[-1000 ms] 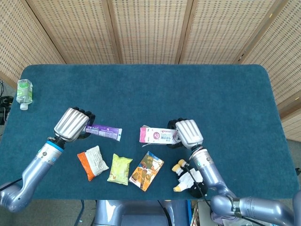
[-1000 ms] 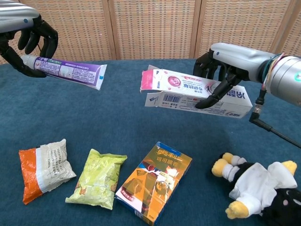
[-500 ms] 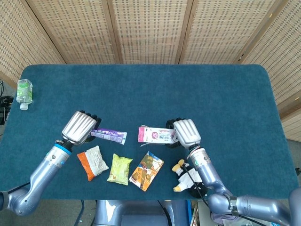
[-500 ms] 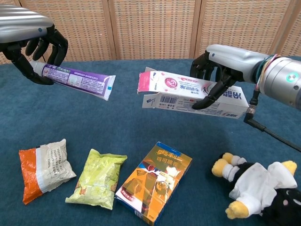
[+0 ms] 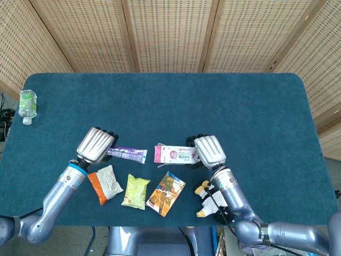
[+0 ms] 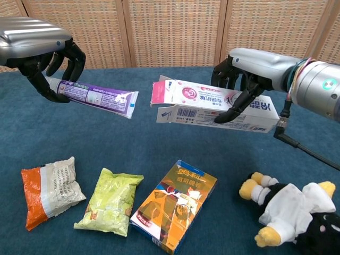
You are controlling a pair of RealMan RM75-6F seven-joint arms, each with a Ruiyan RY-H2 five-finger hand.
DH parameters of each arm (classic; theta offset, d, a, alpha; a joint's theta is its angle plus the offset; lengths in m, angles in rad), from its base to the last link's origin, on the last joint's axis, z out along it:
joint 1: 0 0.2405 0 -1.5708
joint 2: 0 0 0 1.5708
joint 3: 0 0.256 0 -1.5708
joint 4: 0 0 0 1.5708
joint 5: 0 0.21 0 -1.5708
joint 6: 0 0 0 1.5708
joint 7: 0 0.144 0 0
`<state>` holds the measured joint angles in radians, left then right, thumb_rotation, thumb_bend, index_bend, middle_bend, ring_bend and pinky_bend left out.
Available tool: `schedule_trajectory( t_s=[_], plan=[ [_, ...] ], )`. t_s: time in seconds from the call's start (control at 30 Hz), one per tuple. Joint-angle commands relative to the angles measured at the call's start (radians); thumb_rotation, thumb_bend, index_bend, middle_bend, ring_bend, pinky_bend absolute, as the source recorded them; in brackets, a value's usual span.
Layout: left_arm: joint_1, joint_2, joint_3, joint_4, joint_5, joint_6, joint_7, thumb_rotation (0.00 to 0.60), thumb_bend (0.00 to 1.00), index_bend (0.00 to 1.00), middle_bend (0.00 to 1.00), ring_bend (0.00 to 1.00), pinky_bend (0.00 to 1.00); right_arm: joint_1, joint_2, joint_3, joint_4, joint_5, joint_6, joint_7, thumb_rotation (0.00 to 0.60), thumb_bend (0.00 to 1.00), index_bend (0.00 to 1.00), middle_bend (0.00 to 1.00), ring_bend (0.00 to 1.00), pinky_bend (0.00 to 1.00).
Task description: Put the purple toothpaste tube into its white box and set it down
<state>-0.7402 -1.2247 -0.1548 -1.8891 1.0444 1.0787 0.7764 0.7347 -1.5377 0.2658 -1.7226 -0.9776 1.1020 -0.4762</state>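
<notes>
My left hand [image 6: 40, 50] [image 5: 97, 145] grips the cap end of the purple toothpaste tube [image 6: 101, 98] [image 5: 128, 154], held in the air with its flat end pointing right. My right hand [image 6: 249, 66] [image 5: 209, 151] holds the white toothpaste box [image 6: 212, 103] [image 5: 176, 154] level above the table. The box's open end with a pink flap faces left toward the tube. A small gap separates the tube's flat end from the box's opening.
On the blue table [image 5: 170, 101] near the front edge lie an orange snack bag [image 6: 49, 190], a green snack bag [image 6: 110, 207] and an orange carton [image 6: 174, 204]. A plush toy [image 6: 289, 212] lies at the front right. A small green bottle [image 5: 26, 104] lies far left.
My left hand has carried the tube rightward and a little lower, toward the box. My right hand has shifted the box slightly left. The gap between them has narrowed.
</notes>
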Motion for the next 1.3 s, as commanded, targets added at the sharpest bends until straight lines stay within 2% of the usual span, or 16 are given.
schedule_trajectory(
  t_s=[0.03, 1.03, 1.3],
  plan=[
    [-0.008, -0.017, 0.001, 0.006, -0.008, 0.007, 0.003, 0.6, 0.24, 0.81, 0.71, 0.61, 0.57, 0.003, 0.002, 0.0, -0.005, 0.005, 0.002, -0.005, 0.6, 0.04, 0.6, 0.53, 0.42, 0.47],
    [-0.033, -0.097, 0.006, 0.026, 0.024, 0.069, -0.02, 0.6, 0.24, 0.81, 0.71, 0.61, 0.57, 0.025, 0.0, -0.016, -0.025, 0.029, 0.013, -0.027, 0.6, 0.04, 0.6, 0.53, 0.42, 0.47],
    [-0.033, -0.087, 0.015, 0.001, 0.01, 0.08, 0.002, 0.6, 0.24, 0.81, 0.71, 0.61, 0.57, 0.026, 0.004, -0.019, -0.027, 0.035, 0.02, -0.029, 0.6, 0.04, 0.6, 0.53, 0.42, 0.47]
  ],
)
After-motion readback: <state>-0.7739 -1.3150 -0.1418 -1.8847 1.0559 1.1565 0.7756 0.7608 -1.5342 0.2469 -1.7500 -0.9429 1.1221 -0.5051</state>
